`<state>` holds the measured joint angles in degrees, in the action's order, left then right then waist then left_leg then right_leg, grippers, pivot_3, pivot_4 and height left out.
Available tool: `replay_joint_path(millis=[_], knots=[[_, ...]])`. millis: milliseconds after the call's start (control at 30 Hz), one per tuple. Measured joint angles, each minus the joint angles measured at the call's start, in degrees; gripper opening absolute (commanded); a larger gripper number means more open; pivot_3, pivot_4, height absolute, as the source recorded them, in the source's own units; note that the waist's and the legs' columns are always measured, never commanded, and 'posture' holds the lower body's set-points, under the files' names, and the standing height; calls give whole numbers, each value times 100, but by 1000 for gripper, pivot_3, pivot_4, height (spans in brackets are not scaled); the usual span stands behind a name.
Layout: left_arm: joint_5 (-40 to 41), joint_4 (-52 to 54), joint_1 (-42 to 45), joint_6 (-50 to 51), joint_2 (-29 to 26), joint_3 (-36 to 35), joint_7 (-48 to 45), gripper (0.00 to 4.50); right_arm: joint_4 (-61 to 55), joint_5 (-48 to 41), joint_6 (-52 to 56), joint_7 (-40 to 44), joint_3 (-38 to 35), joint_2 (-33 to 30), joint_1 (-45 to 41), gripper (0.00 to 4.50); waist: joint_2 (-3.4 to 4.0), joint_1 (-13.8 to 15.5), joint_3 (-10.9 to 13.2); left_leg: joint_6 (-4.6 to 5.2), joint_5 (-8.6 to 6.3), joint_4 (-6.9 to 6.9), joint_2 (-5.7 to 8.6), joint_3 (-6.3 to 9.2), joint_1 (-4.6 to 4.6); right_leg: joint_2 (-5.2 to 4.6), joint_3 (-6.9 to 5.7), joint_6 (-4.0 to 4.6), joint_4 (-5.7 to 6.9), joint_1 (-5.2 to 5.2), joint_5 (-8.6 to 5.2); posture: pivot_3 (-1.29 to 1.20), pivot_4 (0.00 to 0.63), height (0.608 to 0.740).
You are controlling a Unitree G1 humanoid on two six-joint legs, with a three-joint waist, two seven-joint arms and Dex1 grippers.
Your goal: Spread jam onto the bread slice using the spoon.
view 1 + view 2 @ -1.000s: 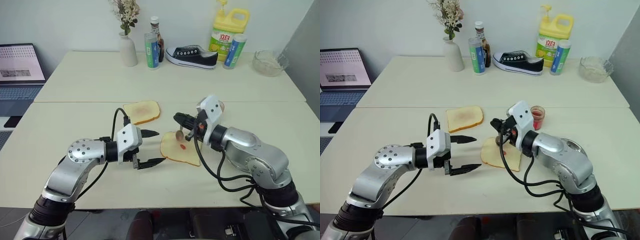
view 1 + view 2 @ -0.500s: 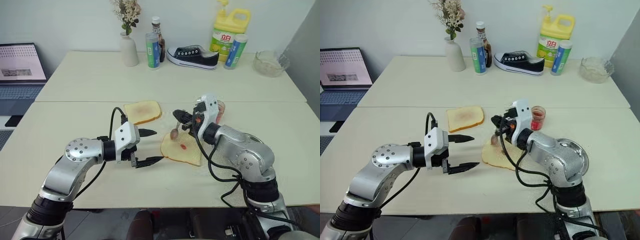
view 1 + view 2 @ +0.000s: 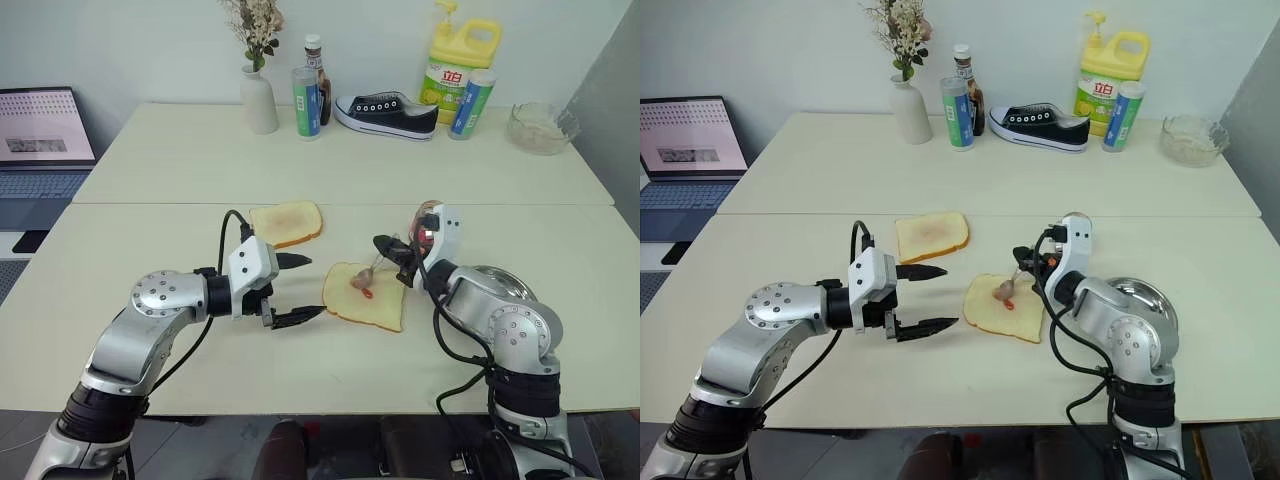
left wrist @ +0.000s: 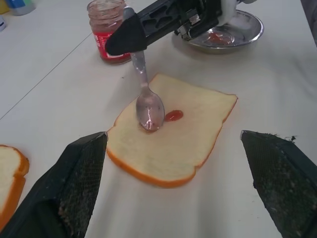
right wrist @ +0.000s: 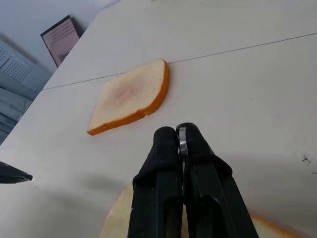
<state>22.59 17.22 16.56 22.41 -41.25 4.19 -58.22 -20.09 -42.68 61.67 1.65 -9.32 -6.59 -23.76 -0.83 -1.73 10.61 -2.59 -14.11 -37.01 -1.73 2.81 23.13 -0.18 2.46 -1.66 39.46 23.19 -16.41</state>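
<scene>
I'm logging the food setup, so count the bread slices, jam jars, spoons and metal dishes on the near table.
Bread slices: 2, the bread slice and a toasted-looking slice
Jam jars: 1
Spoons: 1
Metal dishes: 1
Total: 5

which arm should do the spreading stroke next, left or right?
Right. The right gripper is shut on the spoon, whose bowl already rests on the bread slice beside a small jam blob. The left gripper is open, holds nothing, and sits off the slice's edge.
</scene>
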Motion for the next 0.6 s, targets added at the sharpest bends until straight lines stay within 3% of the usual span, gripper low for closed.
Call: replay_joint_path(millis=[400,600], knots=[[-24,-203,207,-69,80,38,-125,4500,-235,-583,570,-520,-934,-238,-190,25,0,-13,0,0,0,1,0,-2,-4,1,3,0,7,0,0,0,150,740],[-53,-228,298,-139,132,71,-133,4500,-232,-1055,715,-885,-1057,299,-430,25,0,-27,0,1,0,5,-5,-1,-9,7,4,3,11,0,-2,0,150,740]])
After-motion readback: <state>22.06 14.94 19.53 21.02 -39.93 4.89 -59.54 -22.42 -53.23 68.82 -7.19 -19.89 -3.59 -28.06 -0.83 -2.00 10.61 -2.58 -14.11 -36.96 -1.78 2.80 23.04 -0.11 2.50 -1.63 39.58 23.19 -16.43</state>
